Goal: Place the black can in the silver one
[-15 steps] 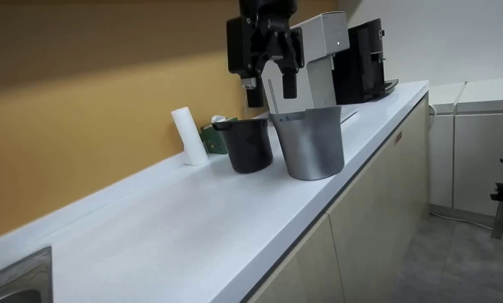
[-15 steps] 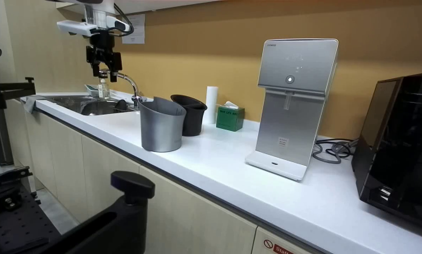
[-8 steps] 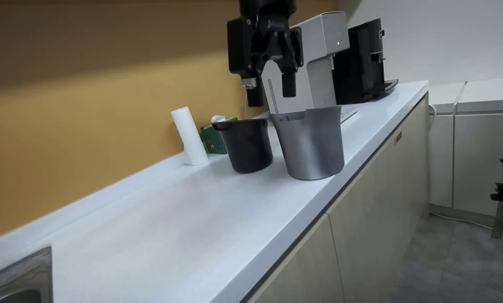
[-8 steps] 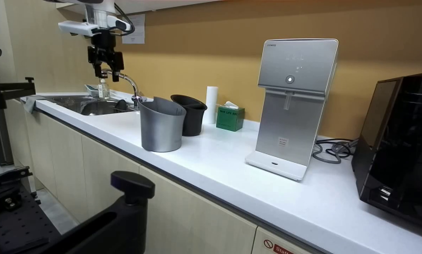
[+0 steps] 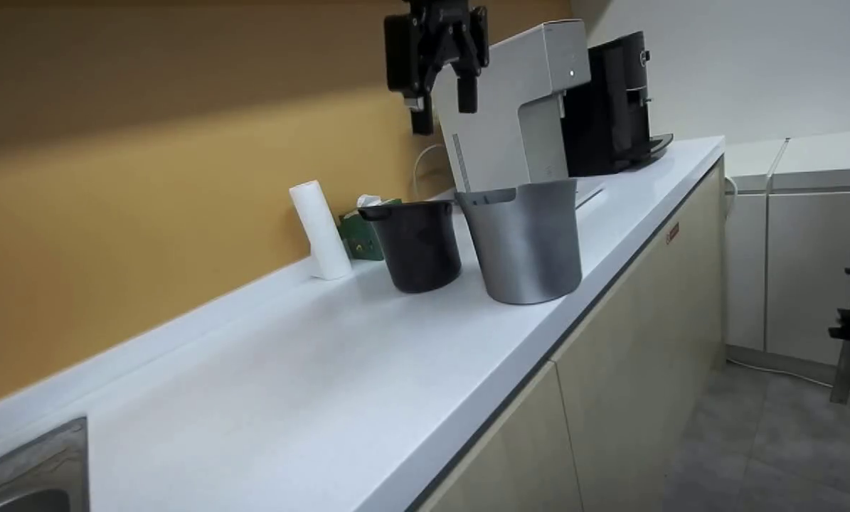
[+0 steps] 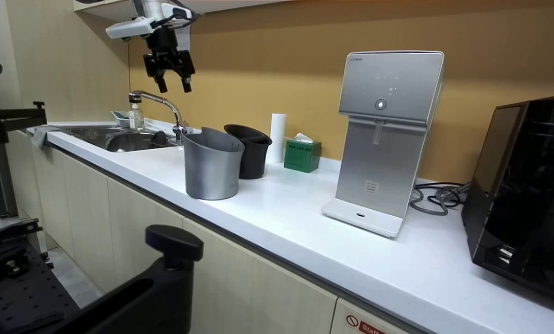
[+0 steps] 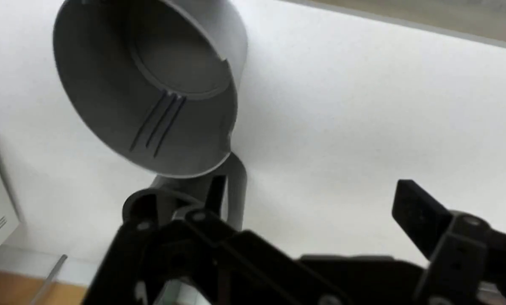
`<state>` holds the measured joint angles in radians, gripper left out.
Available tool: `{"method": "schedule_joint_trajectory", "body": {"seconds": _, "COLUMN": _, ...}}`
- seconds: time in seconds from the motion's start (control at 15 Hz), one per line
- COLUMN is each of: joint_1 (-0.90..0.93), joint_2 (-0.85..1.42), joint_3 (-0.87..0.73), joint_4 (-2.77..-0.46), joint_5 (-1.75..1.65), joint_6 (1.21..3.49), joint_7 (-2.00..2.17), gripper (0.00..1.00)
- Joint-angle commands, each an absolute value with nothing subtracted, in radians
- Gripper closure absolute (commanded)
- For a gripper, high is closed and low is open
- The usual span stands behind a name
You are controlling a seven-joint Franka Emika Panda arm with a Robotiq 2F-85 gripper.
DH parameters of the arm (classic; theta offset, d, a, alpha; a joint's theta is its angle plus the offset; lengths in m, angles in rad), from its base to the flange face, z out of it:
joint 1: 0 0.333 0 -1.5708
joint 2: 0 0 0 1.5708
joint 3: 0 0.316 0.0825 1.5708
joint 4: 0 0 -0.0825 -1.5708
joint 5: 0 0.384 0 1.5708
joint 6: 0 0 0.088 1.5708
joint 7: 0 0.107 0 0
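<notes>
The black can [image 5: 419, 249] stands upright on the counter beside the silver one, on the wall side; it also shows in an exterior view [image 6: 254, 157]. The silver one [image 5: 528, 245] stands upright nearer the counter's front edge and also shows in an exterior view [image 6: 212, 169]. My gripper [image 5: 444, 114] is open and holds nothing, well above both rims; it also shows tilted in an exterior view [image 6: 175, 89]. In the wrist view the fingers [image 7: 314, 188] are wide apart. There the silver one [image 7: 193, 135] shows its inside, and it and one finger partly hide the black can [image 7: 236, 182].
A white paper roll [image 6: 277, 139] and a green tissue box [image 6: 302, 155] stand by the wall behind the black can. A silver-grey water dispenser [image 6: 383, 153] and a black machine [image 6: 527, 195] stand further along. A sink [image 6: 119, 139] with a faucet [image 6: 175, 113] lies at the opposite end.
My gripper has risen and tilted. It has moved toward the wall, rightward in one of the exterior pictures, and stays open. Both cans have stayed in place.
</notes>
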<state>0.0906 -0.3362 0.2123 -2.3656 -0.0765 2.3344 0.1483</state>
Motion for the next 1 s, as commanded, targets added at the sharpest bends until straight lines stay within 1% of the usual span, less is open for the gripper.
{"method": "schedule_joint_trajectory", "body": {"seconds": 0.0, "joint_1": 0.063, "joint_2": -0.245, "joint_3": 0.213, "joint_4": -2.228, "joint_5": -0.159, "joint_6": 2.31, "joint_7": 0.181, "gripper": 0.0}}
{"method": "schedule_joint_trajectory", "body": {"seconds": 0.6, "joint_1": 0.051, "joint_2": 0.034, "joint_3": 0.12, "joint_4": -1.914, "joint_5": -0.102, "joint_6": 2.211, "joint_7": 0.138, "gripper": 0.0}}
{"method": "schedule_joint_trajectory", "body": {"seconds": 0.67, "joint_1": 0.065, "joint_2": -0.034, "joint_3": 0.125, "joint_4": -2.013, "joint_5": -0.129, "joint_6": 2.255, "joint_7": 0.145, "gripper": 0.0}}
{"method": "schedule_joint_trajectory", "body": {"seconds": 0.93, "joint_1": 0.069, "joint_2": -0.009, "joint_3": 0.117, "joint_4": -2.0, "joint_5": -0.127, "joint_6": 2.259, "joint_7": 0.135, "gripper": 0.0}}
